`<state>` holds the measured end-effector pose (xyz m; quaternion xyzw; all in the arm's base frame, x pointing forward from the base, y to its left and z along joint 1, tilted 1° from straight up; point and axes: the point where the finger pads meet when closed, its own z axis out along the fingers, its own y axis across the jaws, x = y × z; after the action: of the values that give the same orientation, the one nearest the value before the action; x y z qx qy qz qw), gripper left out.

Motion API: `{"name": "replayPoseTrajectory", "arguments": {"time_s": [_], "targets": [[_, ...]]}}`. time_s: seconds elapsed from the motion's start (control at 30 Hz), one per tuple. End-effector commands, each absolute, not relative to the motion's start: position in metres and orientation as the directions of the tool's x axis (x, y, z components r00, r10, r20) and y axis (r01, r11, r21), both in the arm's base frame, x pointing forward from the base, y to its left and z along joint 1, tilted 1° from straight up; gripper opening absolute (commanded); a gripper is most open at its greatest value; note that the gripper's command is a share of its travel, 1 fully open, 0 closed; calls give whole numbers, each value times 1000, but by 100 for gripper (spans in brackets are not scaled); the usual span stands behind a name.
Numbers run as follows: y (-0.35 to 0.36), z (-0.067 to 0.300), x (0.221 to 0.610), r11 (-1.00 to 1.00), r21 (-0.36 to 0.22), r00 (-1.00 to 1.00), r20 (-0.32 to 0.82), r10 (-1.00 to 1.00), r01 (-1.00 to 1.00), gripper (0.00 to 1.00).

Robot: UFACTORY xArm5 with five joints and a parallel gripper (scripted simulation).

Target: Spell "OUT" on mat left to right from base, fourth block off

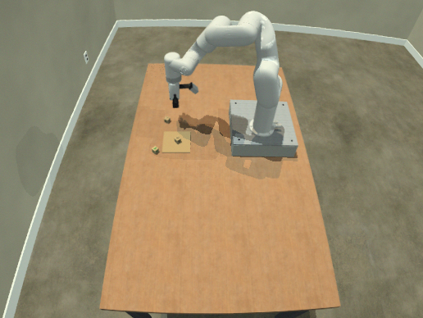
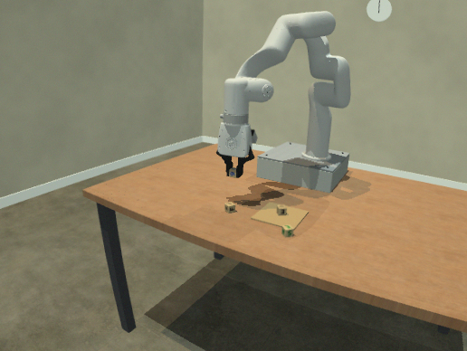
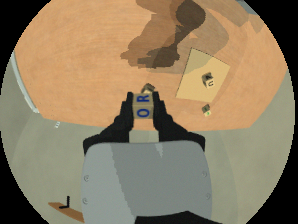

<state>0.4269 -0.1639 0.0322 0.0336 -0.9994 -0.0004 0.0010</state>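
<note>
Block number one on the left, a small tan cube (image 1: 167, 120) (image 2: 230, 207) (image 3: 148, 88) with a dark mark, sits by itself on the wooden surface (image 1: 221, 225) (image 2: 385, 244) (image 3: 75, 75), off the mat. Just about above it, a little farther back from where I stand, the claw (image 1: 175, 105) (image 2: 234, 174) (image 3: 142, 99) hangs well clear of the wood, pointing down. It's clamped on a lettered block (image 2: 233, 173) (image 3: 143, 106), one finger on either side, and that block shows a blue O and a blue R on two neighbouring faces.

Next along to the right lies the thin tan mat (image 1: 170, 148) (image 2: 267, 218) (image 3: 187, 85), flat on the surface. One block (image 1: 177, 139) (image 2: 281, 210) (image 3: 208, 80) rests on it, with a U showing on one face; that's the only one the mat carries. Slightly right of that, at the near corner, a block with green marks (image 1: 155, 150) (image 2: 288, 231) (image 3: 206, 110) sits on the wood, near the mat but off it. I can't read its letter.

Farther right and toward the far side, a grey box (image 1: 262, 150) (image 2: 271, 169) supports the white arm (image 1: 234, 35) (image 2: 281, 41), which arches up and over leftward to the claw.
</note>
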Motion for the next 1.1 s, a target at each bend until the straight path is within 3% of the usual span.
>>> {"name": "replayPoseTrajectory", "arguments": {"time_s": [0.0,0.77,1.07], "targets": [[-145,34,432,979,-1,-979,-2,-205,-205,21],[-60,37,438,693,-4,-693,-3,-721,-721,21],[-19,38,435,449,-6,-449,-3,-893,-893,21]]}}
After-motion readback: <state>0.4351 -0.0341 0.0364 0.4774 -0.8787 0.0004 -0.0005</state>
